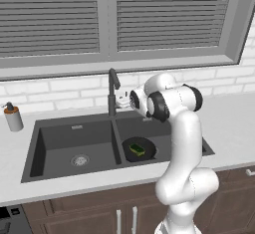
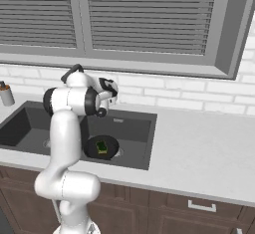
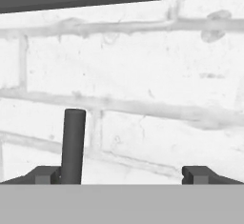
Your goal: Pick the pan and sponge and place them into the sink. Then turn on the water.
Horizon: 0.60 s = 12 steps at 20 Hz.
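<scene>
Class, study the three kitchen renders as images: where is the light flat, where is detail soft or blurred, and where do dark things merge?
Left base view: even, soft light, and the pan almost merges with the dark sink. Right base view: the sponge is small and coarse. Hand view: the pale brick wall is washed out, its joints smeared; the tap stands sharp beside the end effector.

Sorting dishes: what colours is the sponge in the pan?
Yellow with a dark green face; the sponge shows best in the left base view.
</scene>
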{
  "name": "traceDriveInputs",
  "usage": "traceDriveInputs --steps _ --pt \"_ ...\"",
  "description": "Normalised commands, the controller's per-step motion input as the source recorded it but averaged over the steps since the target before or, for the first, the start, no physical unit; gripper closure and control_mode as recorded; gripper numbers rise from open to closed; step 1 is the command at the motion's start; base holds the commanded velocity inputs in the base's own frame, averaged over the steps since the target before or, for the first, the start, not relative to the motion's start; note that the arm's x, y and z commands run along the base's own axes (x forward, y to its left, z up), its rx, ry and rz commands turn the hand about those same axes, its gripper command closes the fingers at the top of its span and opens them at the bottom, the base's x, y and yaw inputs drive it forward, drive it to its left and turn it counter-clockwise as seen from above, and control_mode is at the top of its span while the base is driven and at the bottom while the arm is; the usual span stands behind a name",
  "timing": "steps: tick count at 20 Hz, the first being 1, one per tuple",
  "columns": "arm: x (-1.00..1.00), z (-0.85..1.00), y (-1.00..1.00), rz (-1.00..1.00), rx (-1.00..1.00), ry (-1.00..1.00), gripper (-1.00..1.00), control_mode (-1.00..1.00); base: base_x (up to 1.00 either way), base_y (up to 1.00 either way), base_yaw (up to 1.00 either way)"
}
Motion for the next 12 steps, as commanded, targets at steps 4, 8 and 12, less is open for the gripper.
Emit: traceDriveInputs --steps 4,8,12 --pt "0.44 -0.10 0.06 0.00 0.00 0.00 -1.00 -1.00 0.00 0.00 0.00" --pt "0.38 -0.09 0.05 0.00 0.00 0.00 1.00 -1.00 0.00 0.00 0.00" --pt "0.26 -0.14 0.00 -0.01 0.00 -0.01 1.00 -1.00 0.00 0.00 0.00"
